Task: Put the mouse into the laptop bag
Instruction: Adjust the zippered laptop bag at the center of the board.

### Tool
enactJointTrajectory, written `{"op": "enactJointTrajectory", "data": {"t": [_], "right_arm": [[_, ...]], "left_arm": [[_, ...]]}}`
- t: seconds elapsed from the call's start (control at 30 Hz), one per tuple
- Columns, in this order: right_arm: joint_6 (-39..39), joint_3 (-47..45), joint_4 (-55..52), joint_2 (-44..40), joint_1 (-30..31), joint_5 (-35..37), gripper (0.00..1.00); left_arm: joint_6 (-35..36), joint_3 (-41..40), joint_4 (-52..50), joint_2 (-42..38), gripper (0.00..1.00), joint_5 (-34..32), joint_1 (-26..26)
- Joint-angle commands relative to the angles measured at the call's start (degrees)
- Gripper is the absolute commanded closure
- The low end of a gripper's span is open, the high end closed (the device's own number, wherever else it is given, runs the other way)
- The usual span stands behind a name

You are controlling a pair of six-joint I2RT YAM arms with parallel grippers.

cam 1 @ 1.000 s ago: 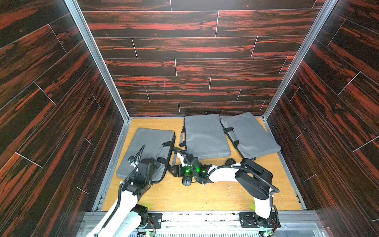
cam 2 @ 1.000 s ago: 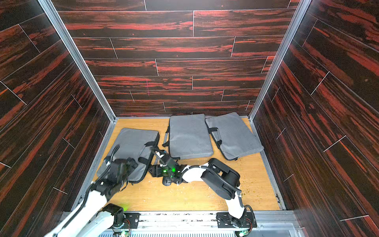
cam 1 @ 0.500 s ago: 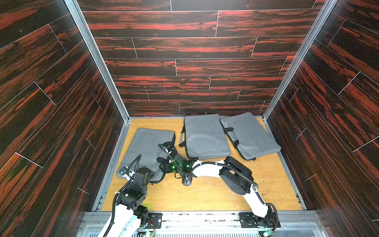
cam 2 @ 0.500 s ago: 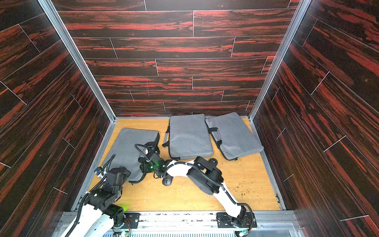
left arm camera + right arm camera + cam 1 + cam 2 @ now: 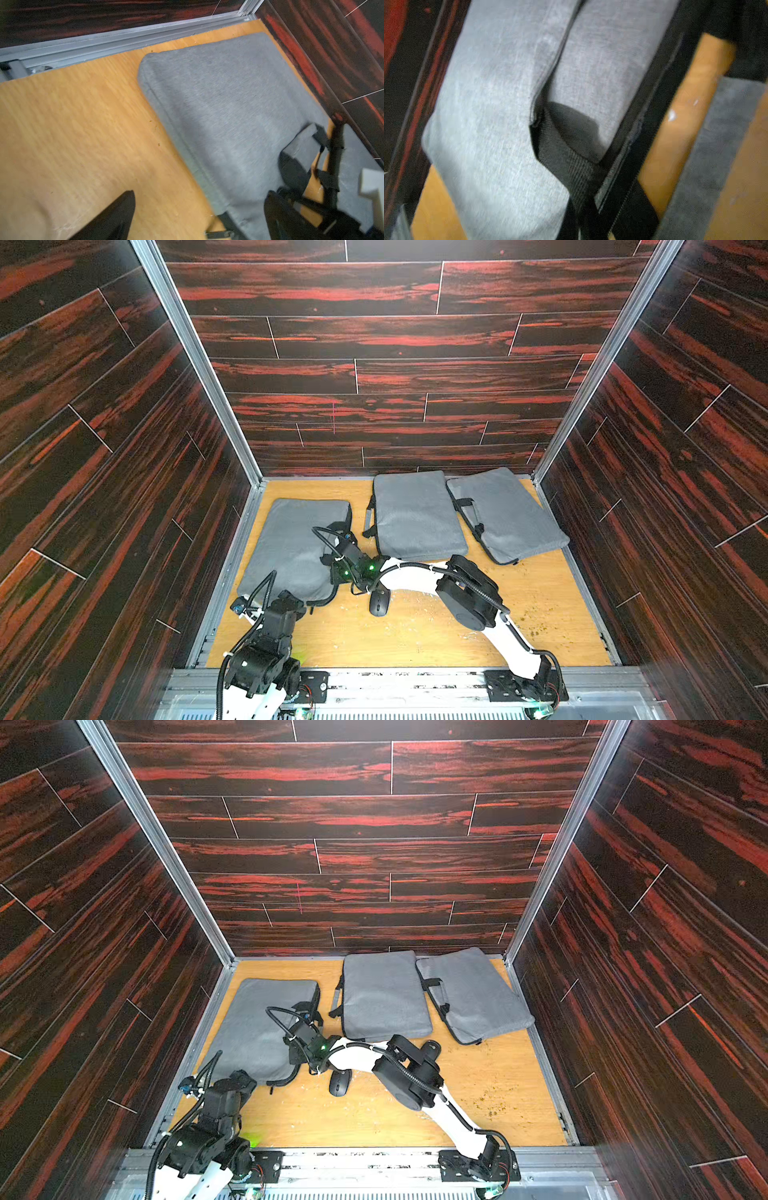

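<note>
**benchrat:** so where's the mouse (image 5: 379, 602) at? doesn't look like it's in the laptop bag (image 5: 291, 547)

**yam_fan:** nope. It lies out on the wooden table (image 5: 415, 639), near the bag's near right corner but not touching it, just on the near side of the right arm (image 5: 409, 572) and its white forearm. It's a small dark oval, matte black-grey, with its long axis running roughly front to back. It looks the same in both top views.

**benchrat:** and the grippers?

**yam_fan:** The right gripper (image 5: 341, 540) is closed all the way, at the bag's right edge by the black handle strap (image 5: 571, 162). Its own camera shows grey fabric, a seam gaping open and that strap running out the bottom of the picture, but no fingertips, so you can't tell if the strap is actually pinched. The left gripper (image 5: 200, 193) is spread wide with nothing in it, near the bag's near left corner. Two more grey ones — middle bag (image 5: 415, 514) and right bag (image 5: 507, 514) — lie flat at the back.
</note>
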Motion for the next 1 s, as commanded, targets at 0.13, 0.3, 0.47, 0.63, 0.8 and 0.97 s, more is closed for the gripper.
{"op": "enactJointTrajectory", "data": {"t": [0.13, 0.3, 0.47, 0.63, 0.8, 0.97], "right_arm": [[-4.38, 12.98, -12.05, 7.85, -2.32, 3.63, 0.99], [-7.63, 11.53, -13.94, 2.80, 0.02, 8.38, 0.64], [-5.88, -1.87, -7.48, -9.07, 5.04, 14.31, 0.42], [-2.18, -10.67, -2.63, -14.69, 12.62, 20.99, 0.36], [2.48, -14.15, 2.66, -14.73, 18.45, 24.17, 0.35], [8.79, -13.26, 2.45, -11.17, 20.75, 26.38, 0.35]], "left_arm": [[-2.28, 0.54, -4.84, -2.10, 0.00, 1.19, 0.30], [-2.50, 0.98, -5.25, -1.96, 0.00, 0.62, 0.32], [0.32, 3.64, -6.05, -0.73, 0.00, -0.40, 0.41], [0.61, 8.61, -13.36, -2.45, 0.00, -8.60, 0.50], [2.86, 7.55, -9.12, -2.44, 0.00, -8.81, 0.64], [3.37, 8.64, -6.40, 3.54, 0.00, -9.22, 2.00]]}}
